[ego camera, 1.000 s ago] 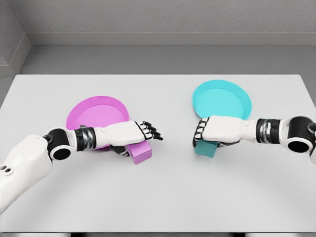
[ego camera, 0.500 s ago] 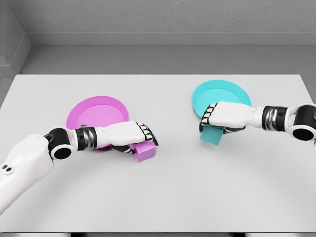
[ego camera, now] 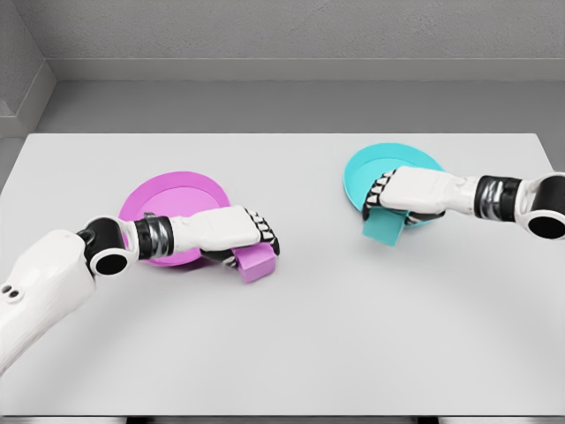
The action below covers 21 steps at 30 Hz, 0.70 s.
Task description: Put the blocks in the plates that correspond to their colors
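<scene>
A magenta plate [ego camera: 168,201] lies left of centre on the white table, and a cyan plate [ego camera: 375,168] lies at the right. My left hand [ego camera: 256,240] is shut on the magenta block [ego camera: 257,263], just off the magenta plate's right rim. My right hand [ego camera: 388,201] is shut on the cyan block [ego camera: 385,228], which hangs tilted over the cyan plate's near rim. Both hands cover the upper parts of their blocks.
The white table [ego camera: 291,336] spreads wide in front of the plates. A grey wall and floor strip run behind its far edge.
My left hand's fingers curled shut on the magenta block and lifted it slightly toward the magenta plate. My right hand carried the cyan block up and back to the cyan plate's rim.
</scene>
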### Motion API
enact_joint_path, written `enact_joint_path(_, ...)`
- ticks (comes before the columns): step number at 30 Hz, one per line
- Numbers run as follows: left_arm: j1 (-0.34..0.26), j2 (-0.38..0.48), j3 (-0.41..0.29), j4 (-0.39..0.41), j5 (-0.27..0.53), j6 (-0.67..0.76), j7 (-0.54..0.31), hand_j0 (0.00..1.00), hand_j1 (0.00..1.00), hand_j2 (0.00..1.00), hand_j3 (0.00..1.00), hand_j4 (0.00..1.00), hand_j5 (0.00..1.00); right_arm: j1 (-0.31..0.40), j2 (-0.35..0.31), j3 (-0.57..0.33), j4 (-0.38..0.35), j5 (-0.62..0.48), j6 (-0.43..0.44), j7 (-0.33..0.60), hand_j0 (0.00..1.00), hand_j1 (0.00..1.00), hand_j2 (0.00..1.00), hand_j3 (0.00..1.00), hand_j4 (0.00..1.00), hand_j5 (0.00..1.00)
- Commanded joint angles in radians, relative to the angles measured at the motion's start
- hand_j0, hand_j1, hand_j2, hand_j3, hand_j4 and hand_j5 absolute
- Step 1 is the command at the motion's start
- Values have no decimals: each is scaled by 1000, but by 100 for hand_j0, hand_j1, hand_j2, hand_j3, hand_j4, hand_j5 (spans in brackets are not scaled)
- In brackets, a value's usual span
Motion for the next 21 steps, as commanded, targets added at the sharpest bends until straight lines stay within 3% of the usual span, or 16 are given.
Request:
enact_joint_path(1, -2, 1, 4, -3, 16, 1, 1, 59, 59, 59, 59, 59, 59, 0, 11, -5, 20, -5, 1, -1, 60, 60, 60, 60, 60, 60)
enact_joint_path(21, 20, 47, 30, -177, 20, 1, -7, 59, 59, 59, 59, 59, 59, -58, 82, -28, 180, -7, 1, -1, 60, 60, 60, 60, 60, 60)
